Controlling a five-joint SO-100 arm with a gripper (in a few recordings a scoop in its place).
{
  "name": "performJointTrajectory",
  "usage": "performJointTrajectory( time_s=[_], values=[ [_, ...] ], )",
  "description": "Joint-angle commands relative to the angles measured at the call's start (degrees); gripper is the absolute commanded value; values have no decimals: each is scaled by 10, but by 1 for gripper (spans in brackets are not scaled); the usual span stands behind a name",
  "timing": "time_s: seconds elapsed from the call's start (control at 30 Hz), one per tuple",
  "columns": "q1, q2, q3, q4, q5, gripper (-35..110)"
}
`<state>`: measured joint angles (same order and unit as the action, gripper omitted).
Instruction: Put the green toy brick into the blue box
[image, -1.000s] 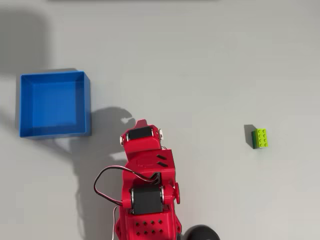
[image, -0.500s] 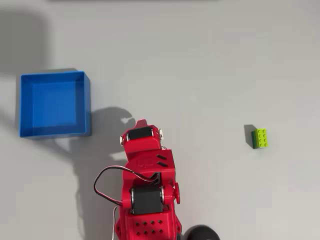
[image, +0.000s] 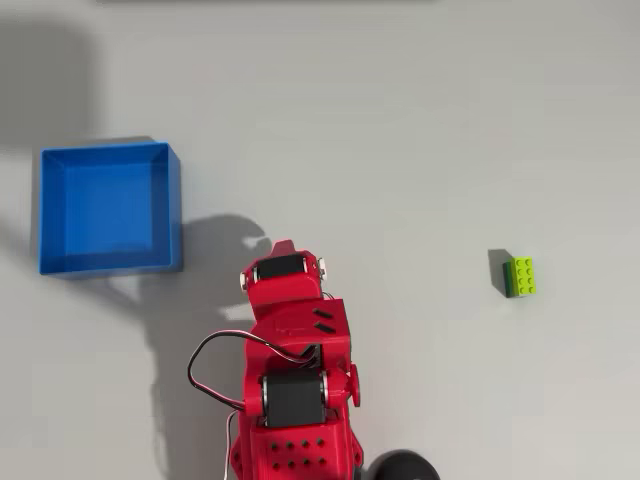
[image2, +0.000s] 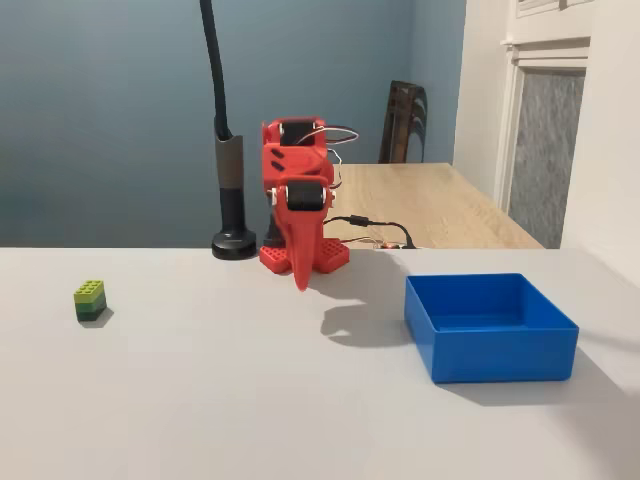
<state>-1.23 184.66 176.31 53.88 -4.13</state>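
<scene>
Overhead view: green toy brick rests studs-up on the bench, well apart from the blue box. Folded between them, the gripper points down, jaws together, holding nothing.

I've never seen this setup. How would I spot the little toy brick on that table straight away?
Start at the red robot arm standing at the back of the pale grey table. In the fixed view, look well to its left, the opposite side from the blue box. There the green toy brick sits alone: small, lime-green and studded on top, darker green below.
</scene>
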Motion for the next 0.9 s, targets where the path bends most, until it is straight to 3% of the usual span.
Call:
performJointTrajectory(
  time_s=[0.0,0.4,0.8,0.87],
  values=[
    [0,7,-73,-5,8,0],
    [45,-144,-200,-4,39,0],
    [192,-363,-356,-1,72,12],
    [213,-391,-369,4,28,12]
  ],
)
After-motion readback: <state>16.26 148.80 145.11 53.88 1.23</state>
